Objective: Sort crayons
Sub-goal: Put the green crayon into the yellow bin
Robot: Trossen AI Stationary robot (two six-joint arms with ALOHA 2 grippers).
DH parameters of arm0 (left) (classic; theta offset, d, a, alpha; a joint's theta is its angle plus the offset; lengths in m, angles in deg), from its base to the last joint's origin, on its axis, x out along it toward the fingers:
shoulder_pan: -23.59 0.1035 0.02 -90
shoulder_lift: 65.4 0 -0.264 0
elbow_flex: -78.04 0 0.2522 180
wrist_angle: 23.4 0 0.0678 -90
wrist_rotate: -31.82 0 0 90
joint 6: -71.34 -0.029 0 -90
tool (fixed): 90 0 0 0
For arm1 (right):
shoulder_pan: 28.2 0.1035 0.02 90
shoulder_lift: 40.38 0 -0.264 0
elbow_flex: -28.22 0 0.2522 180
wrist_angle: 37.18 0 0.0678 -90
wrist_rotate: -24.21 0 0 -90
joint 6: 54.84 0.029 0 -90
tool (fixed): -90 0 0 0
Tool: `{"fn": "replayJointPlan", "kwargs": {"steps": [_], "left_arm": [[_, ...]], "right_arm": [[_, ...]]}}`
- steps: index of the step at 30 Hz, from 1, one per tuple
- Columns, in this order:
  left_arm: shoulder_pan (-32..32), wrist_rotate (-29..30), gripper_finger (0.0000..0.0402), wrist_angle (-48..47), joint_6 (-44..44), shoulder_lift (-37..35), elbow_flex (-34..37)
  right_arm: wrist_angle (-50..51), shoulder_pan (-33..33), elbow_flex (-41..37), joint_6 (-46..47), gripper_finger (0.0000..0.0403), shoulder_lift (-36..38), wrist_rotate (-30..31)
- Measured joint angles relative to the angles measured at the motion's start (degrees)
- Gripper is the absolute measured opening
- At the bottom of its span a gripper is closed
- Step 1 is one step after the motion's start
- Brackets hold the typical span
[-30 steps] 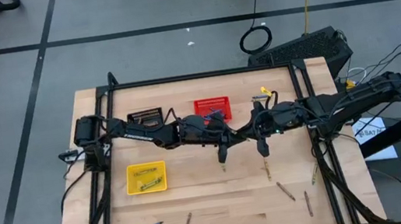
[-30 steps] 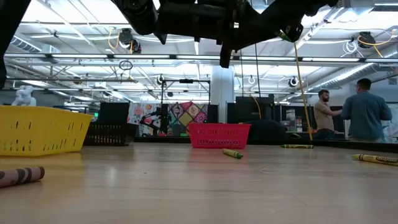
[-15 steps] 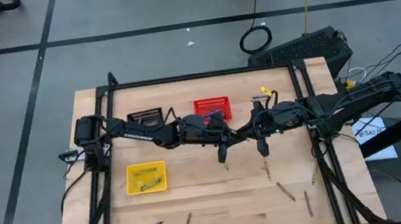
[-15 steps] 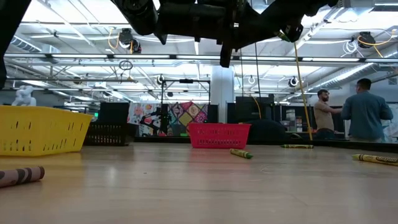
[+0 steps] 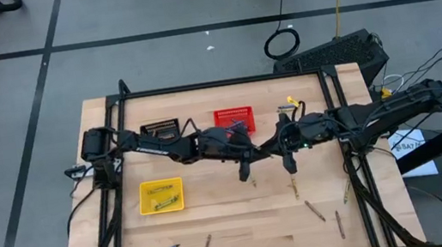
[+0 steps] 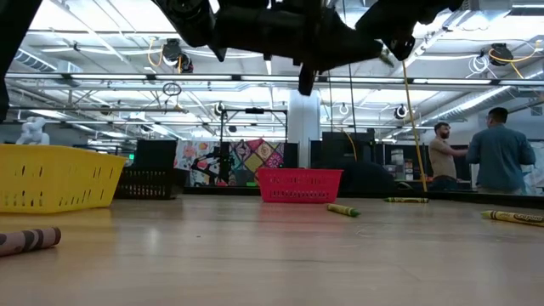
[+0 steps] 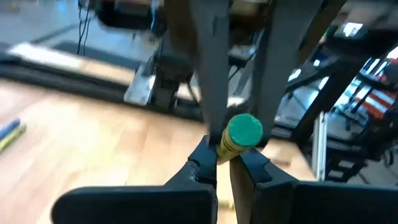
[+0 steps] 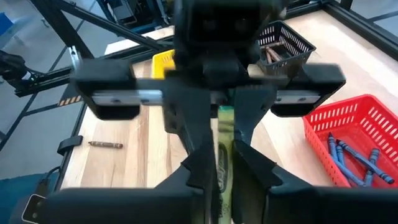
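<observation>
Wooden table (image 5: pixel 235 225), left claw (image 7: pixel 225 163) gripping yellow-green crayon (image 7: pixel 239 134)

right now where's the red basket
In the high view the red basket sits at the table's far edge near the middle, just right of the black basket, behind the left gripper.

Both arms are matte black, built of chunky jointed segments with black cables running along them. Each pincer, left pincer (image 5: pixel 244 173) and right pincer (image 5: pixel 289 166), ends in two slim dark tapered fingers.
</observation>
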Motion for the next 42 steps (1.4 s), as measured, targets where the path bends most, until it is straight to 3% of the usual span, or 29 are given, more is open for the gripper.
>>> {"fn": "replayJointPlan", "kwargs": {"steps": [12,21,25,31,42], "left_arm": [[0.0,-1.6,0.0011,-17.4,-3.3,-1.9,0.1],[-2.3,5.1,0.0011,-48.7,-7.6,-12.5,0.1],[-4.2,5.4,0.0011,-62.5,-7.4,-15.6,0.1],[-8.9,8.9,0.0011,-81.5,-1.9,-17.6,0.2],[-17.3,7.7,0.0011,-97.6,10.5,-18.6,1.0]], "right_arm": [[-0.4,0.0,0.0,0.0,0.0066,1.0,-0.1],[0.7,0.0,0.1,0.0,0.0066,1.9,-0.1],[1.9,0.0,0.1,0.0,0.0066,2.0,0.0],[3.4,0.0,0.1,1.5,0.0066,2.0,-0.1],[3.0,0.0,0.1,1.5,0.0066,2.0,0.0]]}}
